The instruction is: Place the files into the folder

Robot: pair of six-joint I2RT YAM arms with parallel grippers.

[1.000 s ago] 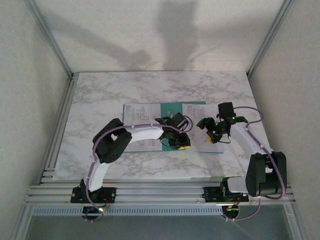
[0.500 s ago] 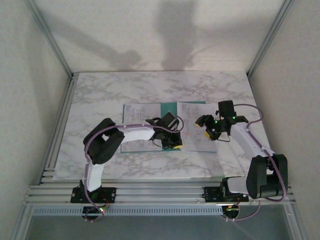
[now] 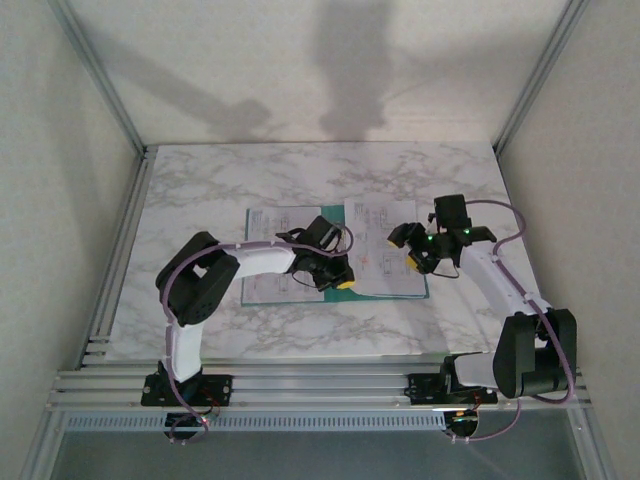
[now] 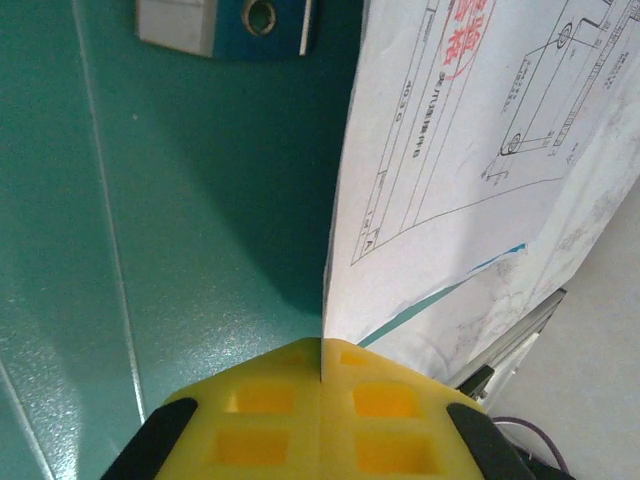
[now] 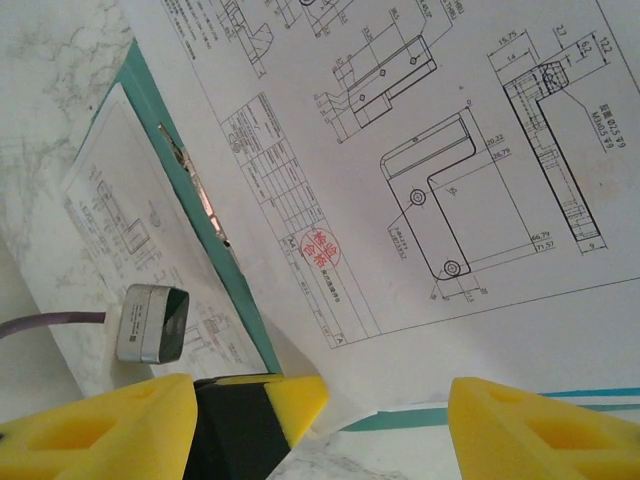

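The left arm [image 3: 250, 262] stretches from its base at the near edge, elbow cocked out to the left, forearm running low toward the middle; the left gripper [image 3: 342, 281] has its yellow fingers [image 4: 260, 420] pressed flush together, pinching the edge of a paper sheet [image 4: 480, 130]; the right arm [image 3: 505, 290] rises from its base and bends inward, wrist turned left; the right gripper [image 3: 405, 249] hangs with its jaws well apart.

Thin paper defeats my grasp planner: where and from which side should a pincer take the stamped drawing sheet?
Take the stamped drawing sheet by its edge beside the title block, coming in from the bare teal folder side. It lies flat, so probably only an edge that lifts gives purchase; the left pincer is shut on exactly that edge.
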